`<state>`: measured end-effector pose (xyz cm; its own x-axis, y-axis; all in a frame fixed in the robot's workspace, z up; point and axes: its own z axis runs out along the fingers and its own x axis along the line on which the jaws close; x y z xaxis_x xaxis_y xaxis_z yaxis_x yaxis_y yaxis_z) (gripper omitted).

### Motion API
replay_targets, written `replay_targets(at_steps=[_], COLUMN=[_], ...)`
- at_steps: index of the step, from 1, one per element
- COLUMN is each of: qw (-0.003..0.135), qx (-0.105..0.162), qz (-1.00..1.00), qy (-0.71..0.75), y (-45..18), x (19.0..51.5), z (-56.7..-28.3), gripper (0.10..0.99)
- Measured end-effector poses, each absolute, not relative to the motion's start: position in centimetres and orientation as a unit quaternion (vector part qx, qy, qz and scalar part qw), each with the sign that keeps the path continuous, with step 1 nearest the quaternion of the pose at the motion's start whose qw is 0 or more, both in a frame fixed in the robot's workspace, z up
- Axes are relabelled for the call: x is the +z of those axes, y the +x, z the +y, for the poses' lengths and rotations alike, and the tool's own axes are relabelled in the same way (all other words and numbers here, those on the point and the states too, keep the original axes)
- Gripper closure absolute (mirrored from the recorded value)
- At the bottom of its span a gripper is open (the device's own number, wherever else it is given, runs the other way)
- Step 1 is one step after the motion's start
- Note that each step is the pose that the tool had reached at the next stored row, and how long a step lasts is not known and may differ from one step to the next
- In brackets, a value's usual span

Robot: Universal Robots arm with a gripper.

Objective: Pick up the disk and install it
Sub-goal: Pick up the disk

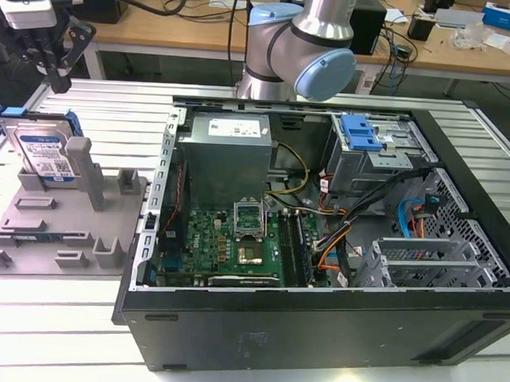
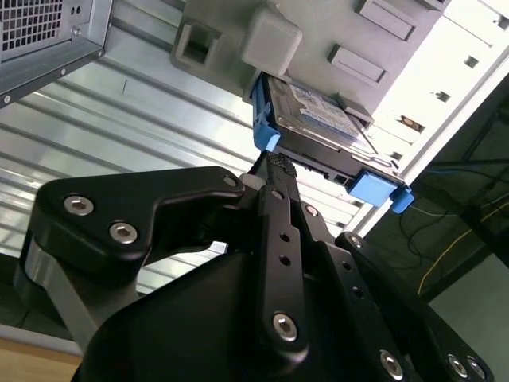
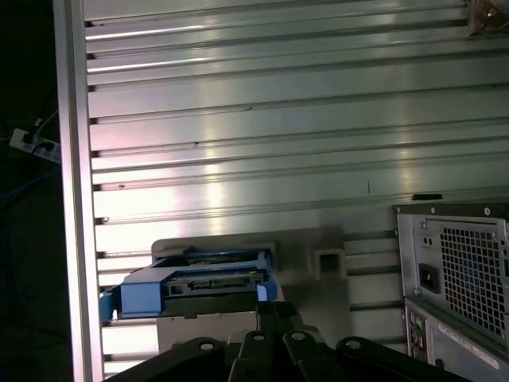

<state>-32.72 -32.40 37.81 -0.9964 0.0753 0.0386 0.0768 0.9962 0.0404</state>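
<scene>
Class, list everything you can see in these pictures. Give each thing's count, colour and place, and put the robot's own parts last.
disk: 1, silver with a blue bracket, standing in the holder at the exterior view's left
holder: 1, grey, on the table beside the case
case: 1, black, open, middle of the table
power supply: 1, grey, inside the case at its far side
motherboard: 1, green, inside the case
latch: 1, blue, inside the case toward the exterior view's right
table: 1, silver, slatted, under everything
arm: 1, grey and light blue, behind the case
end effector: 1, black, above the disk
</scene>
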Motion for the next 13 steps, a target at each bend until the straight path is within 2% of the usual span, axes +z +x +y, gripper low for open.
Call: replay_targets(at_steps=[8,13], qw=[0.02,0.021], qx=[-0.021,-0.019], qz=[-0.999,-0.999], qy=[-0.033,0.031], y=[-32.72,-32.72], x=[37.81,37.75], z=[-32.4,-32.41], gripper=[0.98,0.98])
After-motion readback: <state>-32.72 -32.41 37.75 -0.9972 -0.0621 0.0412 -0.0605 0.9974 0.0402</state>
